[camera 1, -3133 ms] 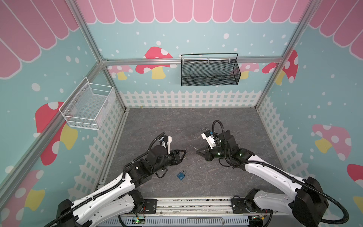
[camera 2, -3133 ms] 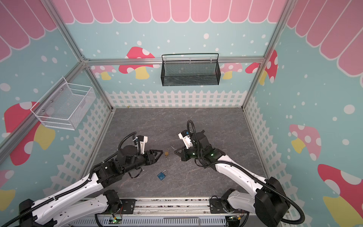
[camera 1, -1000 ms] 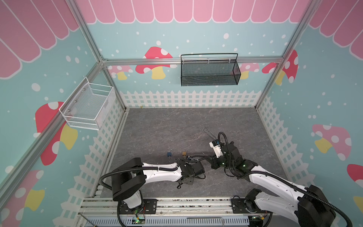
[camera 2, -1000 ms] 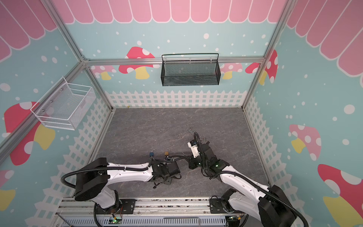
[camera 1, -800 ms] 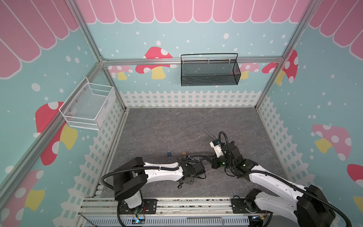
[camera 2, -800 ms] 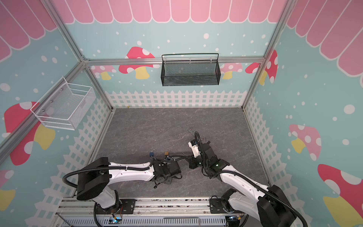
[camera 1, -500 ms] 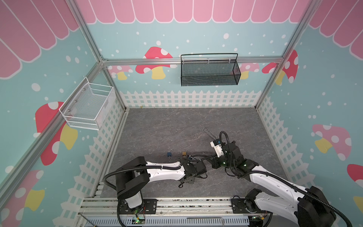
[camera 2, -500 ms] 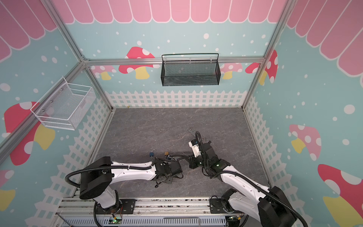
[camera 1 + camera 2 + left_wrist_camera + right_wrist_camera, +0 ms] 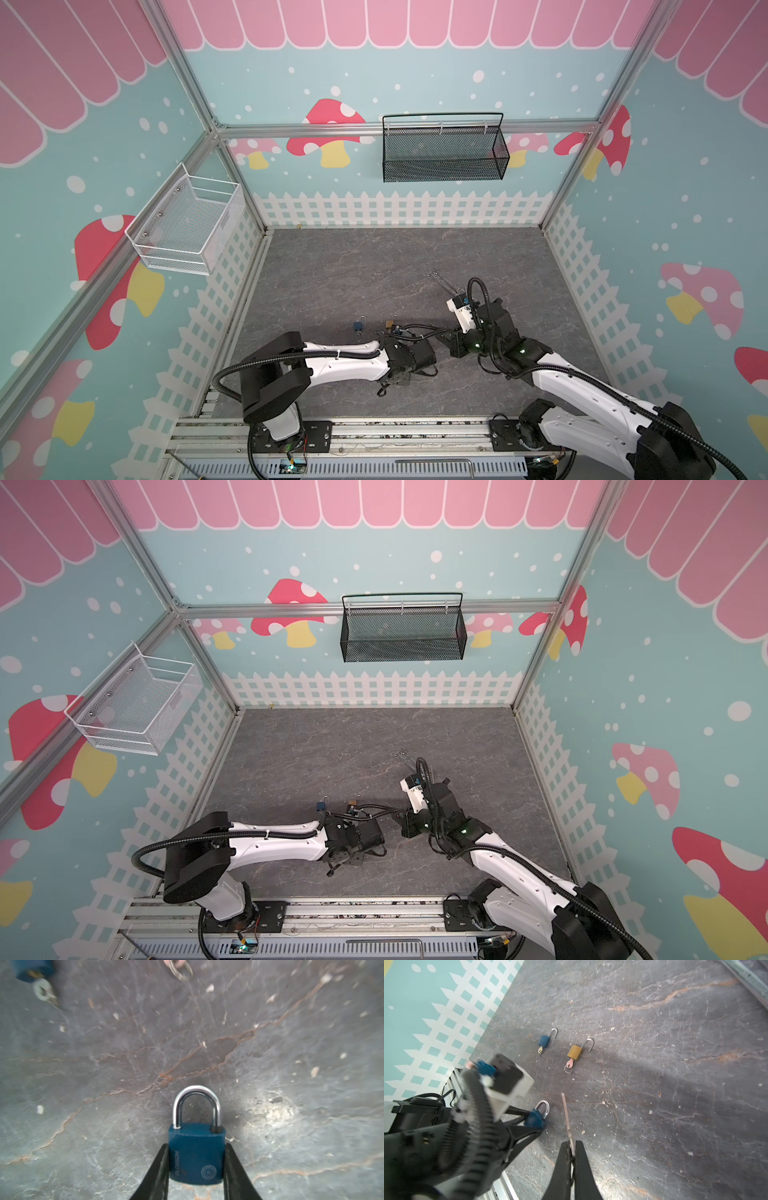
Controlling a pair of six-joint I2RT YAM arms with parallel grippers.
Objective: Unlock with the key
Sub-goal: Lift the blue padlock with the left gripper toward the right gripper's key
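Your left pincer [image 9: 197, 1145] is clenched on the blue padlock [image 9: 197, 1155] by its body, with the shackle seated, so it looks locked. Just beside it, your right pincer [image 9: 572, 1145] pinches the key [image 9: 566, 1113] — not yet in the keyway. Beyond both, a second blue padlock [image 9: 544, 1040] and a brass padlock [image 9: 574, 1052] lie sprung open, keys in — only this one remains.

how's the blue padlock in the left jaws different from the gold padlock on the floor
The blue padlock has its shackle closed; the gold padlock has its swung open. The blue padlock sits between the left gripper's jaws; the gold padlock lies free on the floor with a pink key in it. Both have silver shackles.
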